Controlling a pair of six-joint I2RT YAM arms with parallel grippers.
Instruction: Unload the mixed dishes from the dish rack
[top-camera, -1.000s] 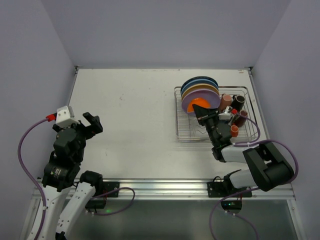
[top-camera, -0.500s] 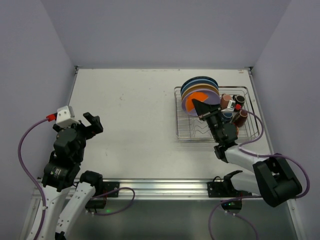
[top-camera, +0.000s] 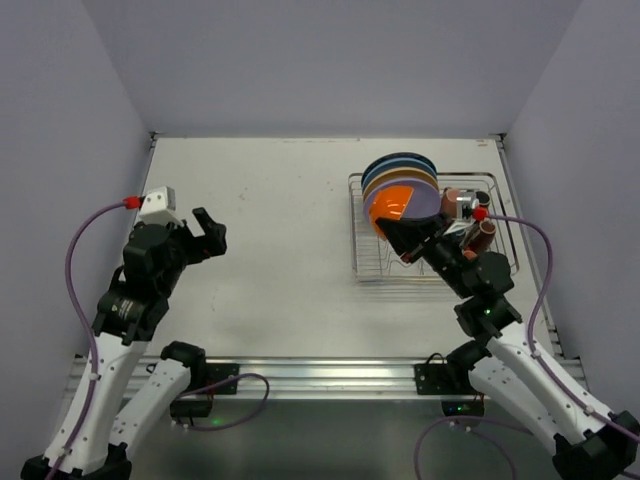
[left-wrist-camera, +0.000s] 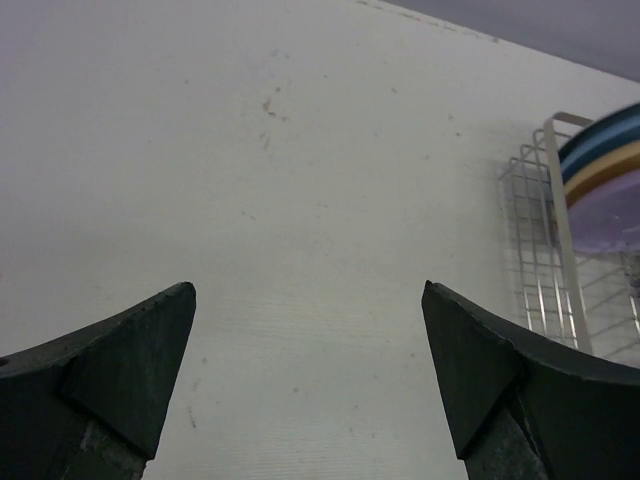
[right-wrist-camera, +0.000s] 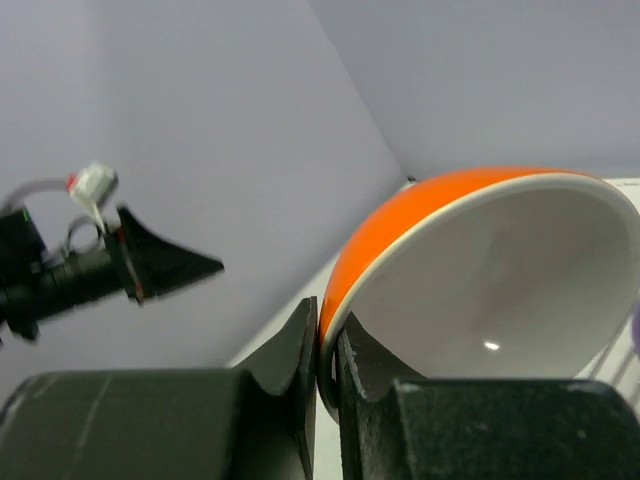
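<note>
Bowl, orange outside and white inside (right-wrist-camera: 480, 290): I log it pinched at the rim by the right gripper (right-wrist-camera: 325, 350), one finger on the orange face and the other on the white, pressed together on the edge with the bowl's hollow turned toward the wrist camera. From the top view the bowl (top-camera: 393, 200) sits just beyond the right gripper (top-camera: 398, 228) and overlaps the front of the plate stack; I cannot tell whether it touches a plate. Plates (top-camera: 400, 168): stood on edge just beyond the held bowl, a lilac one (top-camera: 426, 205) nearest, then yellow, then blue. Dish rack, silver wire (top-camera: 356, 240): it lies under and around the right gripper, holding the plates. Mugs (top-camera: 486, 232): to the right of that gripper inside the rack, partly hidden by the arm, so I give no count. Left gripper (left-wrist-camera: 305, 290): fingers spread wide with nothing between them, hanging above bare white counter (left-wrist-camera: 300, 150); the rack's near corner (left-wrist-camera: 535, 250) and the plate edges lie well off to its right. On the top view this gripper (top-camera: 210, 235) is far from the rack, across open counter (top-camera: 270, 200).
</note>
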